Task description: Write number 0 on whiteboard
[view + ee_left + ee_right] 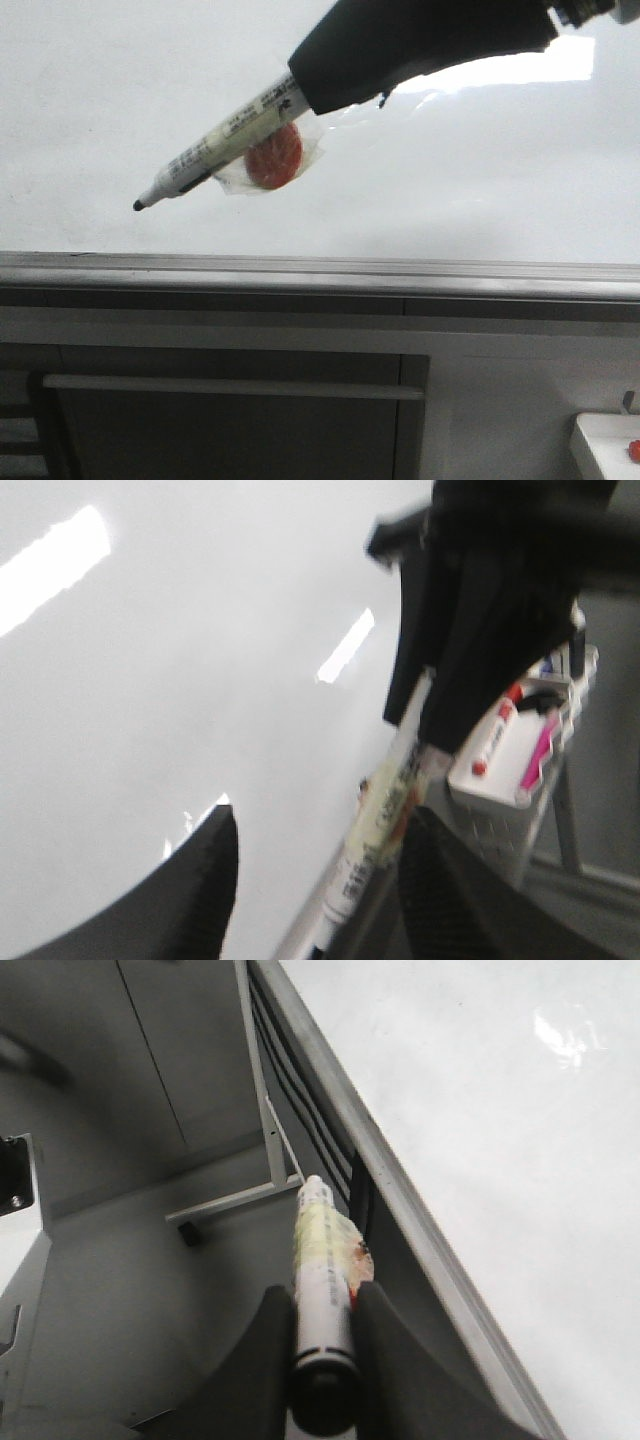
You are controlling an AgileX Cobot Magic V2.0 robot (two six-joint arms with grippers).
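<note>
My right gripper [312, 88] is shut on a white marker pen [230, 135], which slants down to the left with its black tip bare and well short of the whiteboard [450, 190]. A red disc [275, 155] is taped to the pen's barrel. In the right wrist view both fingers [268, 1330] press the pen [322, 1260], which points past the board's grey ledge [400, 1200]. My left gripper [320, 825] is open, and the pen [380, 825] runs close by one of its fingers. The number 0 is out of view.
The grey metal ledge [320, 272] runs along the board's lower edge, with a grey cabinet front [230, 420] below it. A white basket [520, 770] holding markers sits beside the board. A white tray corner [605, 445] shows at the lower right.
</note>
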